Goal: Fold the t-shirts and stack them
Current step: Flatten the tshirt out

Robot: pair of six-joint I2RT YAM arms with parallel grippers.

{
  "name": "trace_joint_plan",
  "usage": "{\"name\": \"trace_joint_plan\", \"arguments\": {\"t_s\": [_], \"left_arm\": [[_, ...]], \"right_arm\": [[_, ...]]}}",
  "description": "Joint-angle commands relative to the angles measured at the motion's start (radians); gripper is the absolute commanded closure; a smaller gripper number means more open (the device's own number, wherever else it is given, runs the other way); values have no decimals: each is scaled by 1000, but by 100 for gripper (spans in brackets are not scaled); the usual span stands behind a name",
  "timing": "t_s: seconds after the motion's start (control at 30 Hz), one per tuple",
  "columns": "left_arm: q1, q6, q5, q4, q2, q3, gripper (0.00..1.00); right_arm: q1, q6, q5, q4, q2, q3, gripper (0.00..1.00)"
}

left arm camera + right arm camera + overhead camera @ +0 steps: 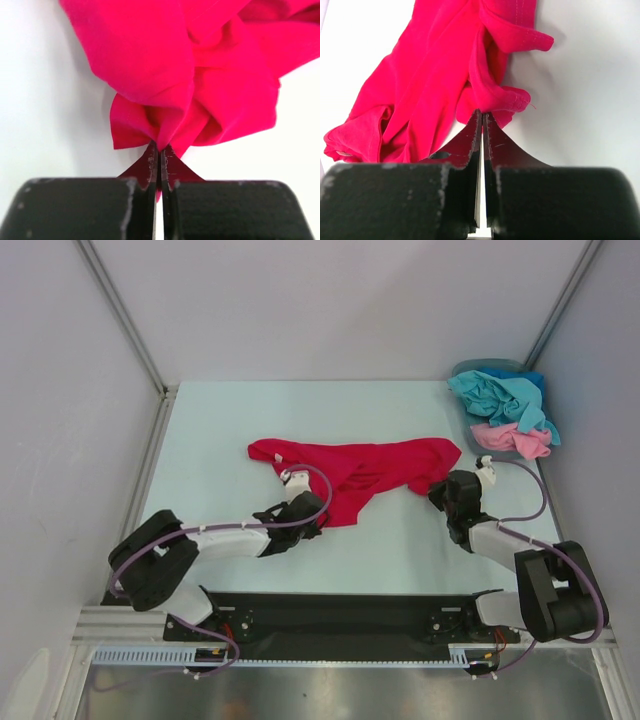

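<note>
Red shirt (365,472) lies crumpled just ahead of the fingers, with the left gripper (159,152) and right gripper (483,119) each pinching a bunched edge at the tips, so lifting evenly and drawing apart should spread it flat.

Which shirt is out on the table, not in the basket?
The red t-shirt, crumpled on the table; the teal-blue shirt and pink shirt sit heaped in the basket at the far right.
</note>
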Motion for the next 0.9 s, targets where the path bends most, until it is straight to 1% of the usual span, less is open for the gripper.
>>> {"name": "trace_joint_plan", "arguments": {"t_s": [0.0, 0.23, 0.37, 0.53, 0.67, 0.83, 0.87], "left_arm": [[-18, -13, -58, -67, -51, 40, 100], [-27, -13, -100, -155, -132, 75, 100], [-28, 2, -144, -242, -210, 121, 100], [-27, 41, -244, -375, -313, 204, 99], [-25, 39, -279, -467, -376, 271, 99], [-15, 22, -308, -552, -437, 294, 99], [-10, 15, -313, -584, -450, 304, 99]], "right_arm": [[-2, -9, 5, -9, -36, 11, 100], [-10, -44, 4, -76, -42, 82, 100], [-42, -65, 1, -200, -22, 187, 100], [-102, -72, -5, -317, -56, 258, 100], [-149, -73, 1, -470, -108, 313, 100], [-205, -81, -22, -566, -148, 349, 100], [-238, -82, -28, -589, -157, 359, 100]]}}
